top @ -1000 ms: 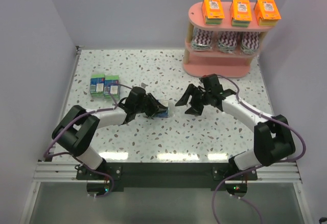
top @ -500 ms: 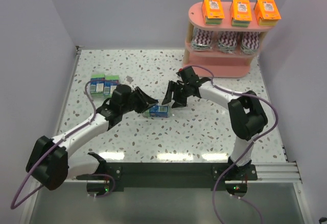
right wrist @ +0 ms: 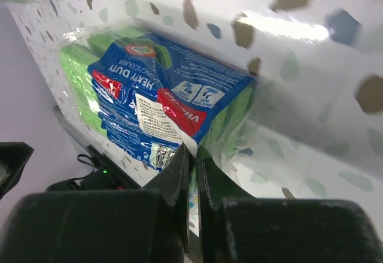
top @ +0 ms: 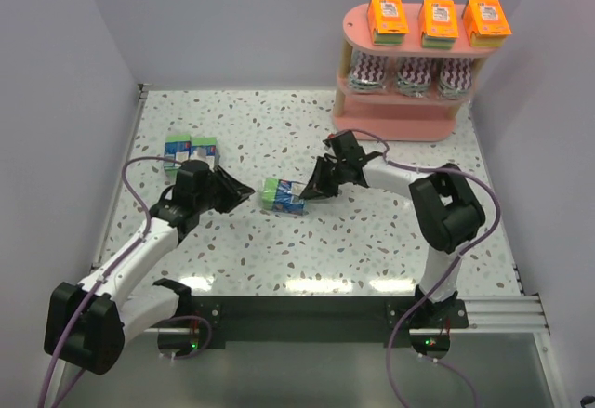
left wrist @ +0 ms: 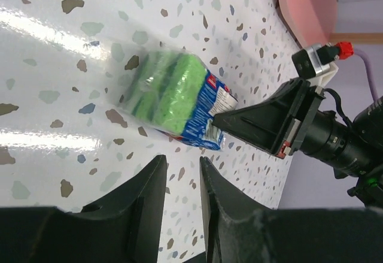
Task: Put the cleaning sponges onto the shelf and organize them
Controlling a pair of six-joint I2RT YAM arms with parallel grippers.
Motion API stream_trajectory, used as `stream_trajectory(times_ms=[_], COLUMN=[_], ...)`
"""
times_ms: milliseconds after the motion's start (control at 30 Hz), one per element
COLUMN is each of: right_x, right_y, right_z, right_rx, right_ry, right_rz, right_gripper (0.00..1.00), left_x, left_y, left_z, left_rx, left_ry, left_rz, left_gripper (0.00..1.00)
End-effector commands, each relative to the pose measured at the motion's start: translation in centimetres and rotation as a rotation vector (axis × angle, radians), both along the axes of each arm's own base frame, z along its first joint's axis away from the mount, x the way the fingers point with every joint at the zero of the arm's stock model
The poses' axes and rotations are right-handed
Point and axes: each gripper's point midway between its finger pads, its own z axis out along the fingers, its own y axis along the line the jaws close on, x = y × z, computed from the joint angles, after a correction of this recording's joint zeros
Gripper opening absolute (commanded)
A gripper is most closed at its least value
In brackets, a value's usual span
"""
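Backed off now, my left pincer [top: 244,190] hangs parted and empty while my right pincer [top: 313,188] clamps the wrap of the blue-green sponge pack [top: 282,195] on the speckled tabletop [top: 372,231]; six packs [top: 416,75] sit on the pink three-tier shelf [top: 390,131], two blue-green boxes [top: 191,154] wait at left.

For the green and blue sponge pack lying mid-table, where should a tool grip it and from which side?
Grip the sponge pack across its narrow green body, coming from above: it lies on the table with both long sides free. The right tool is shut only on the thin wrap flap at its end, which may slip.
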Motion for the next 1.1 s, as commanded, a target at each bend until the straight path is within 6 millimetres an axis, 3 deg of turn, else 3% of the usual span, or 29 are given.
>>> stream_trajectory(times_ms=[0,33,67,100,167,200,233,300,333,400,533,700,800,967,1067], right_x=[-0.1,0.9,0.3,0.8,1.9,2.1,3.1,3.3,4.1,4.6,6.2,9.8,11.5,14.0,15.6], right_y=[-2.6,-4.6,-6.0,-7.0,-11.2,-12.5,-15.4,-17.8,-21.0,-24.4,-28.4,-31.1,-33.7,-37.6,-39.5], right_z=[1.2,1.6,1.4,3.4,4.4,6.1,6.9,8.5,9.0,9.8,10.0,11.8,12.0,11.4,12.2], right_rx=[0.073,0.094,0.101,0.149,0.175,0.199,0.215,0.223,0.221,0.192,0.171,0.188,0.181,0.186,0.178], right_ry=[0.023,0.023,0.041,0.008,-0.001,-0.033,-0.044,-0.064,-0.078,-0.079,-0.048,-0.108,-0.138,-0.175,-0.235], right_rz=[-0.128,-0.191,-0.23,-0.267,-0.385,-0.418,-0.496,-0.557,-0.641,-0.73,-0.852,-0.932,-1.025,-1.151,-1.188], right_gripper=[0.0,0.0,0.0,0.0,0.0,0.0,0.0,0.0,0.0,0.0,0.0,0.0,0.0,0.0,0.0], left_x=[0.9,1.1,1.3,1.5,1.9,2.0,2.1,2.4,2.4,2.6,2.7,2.8,2.8,3.0,3.2], left_y=[0.6,0.6,0.7,0.7,0.8,0.8,0.9,0.8,0.8,0.7,0.3,0.4,0.9,2.5,3.8], left_z=[1.8,1.9,2.0,2.4,2.8,2.9,3.0,3.1,3.0,3.0,2.9,3.3,3.7,4.0,4.3], left_rx=[0.034,0.037,0.043,0.042,0.046,0.047,0.047,0.049,0.047,0.045,0.037,0.041,0.052,0.094,0.123], left_ry=[-0.055,-0.057,-0.063,-0.068,-0.078,-0.077,-0.079,-0.08,-0.078,-0.079,-0.069,-0.073,-0.081,-0.086,-0.096], left_rz=[-0.01,-0.01,-0.012,-0.013,-0.013,-0.016,-0.016,-0.02,-0.024,-0.033,-0.056,-0.06,-0.058,-0.04,-0.026], left_gripper=[0.34,0.34,0.35,0.35,0.35,0.35,0.35,0.35,0.35,0.35,0.35,0.35,0.36,0.39,0.42])
